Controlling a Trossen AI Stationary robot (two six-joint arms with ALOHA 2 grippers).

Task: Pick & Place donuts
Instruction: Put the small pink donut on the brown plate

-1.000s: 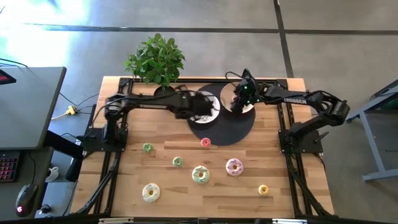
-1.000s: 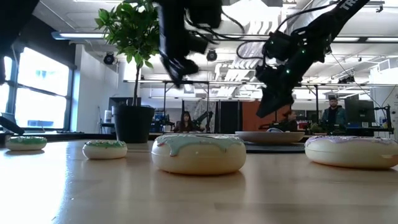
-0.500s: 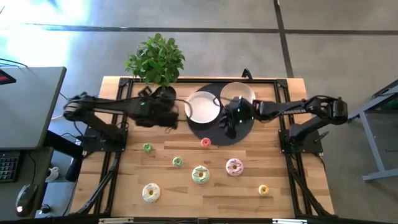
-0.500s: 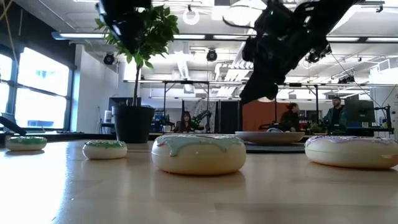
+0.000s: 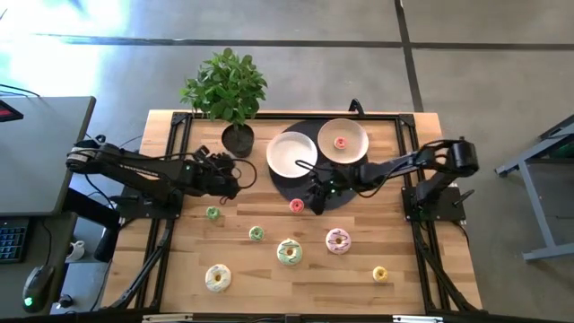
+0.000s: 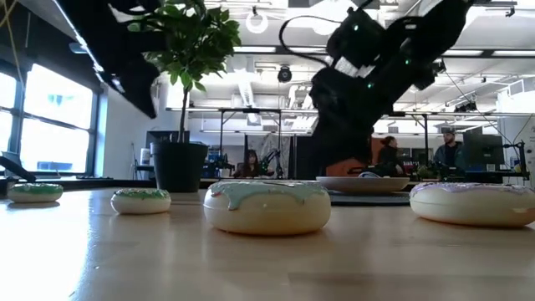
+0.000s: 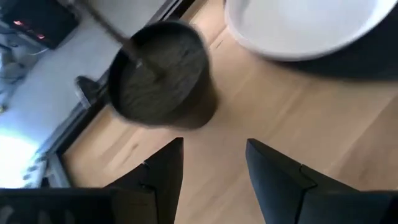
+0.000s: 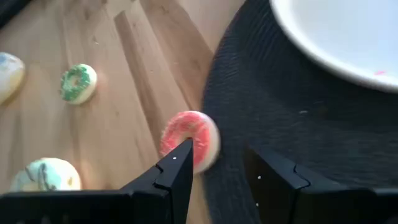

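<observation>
Pink-red tiny donut point(image 8: 189, 147) lies just ahead of my right gripper point(image 8: 217, 165), fingers spread, empty, at the black mat point(image 5: 345, 193) edge. One donut point(image 5: 340, 142) sits plated; seven wait on wood. Left gripper point(image 7: 208, 165), released, hangs near the plant pot point(image 7: 163, 84).
</observation>
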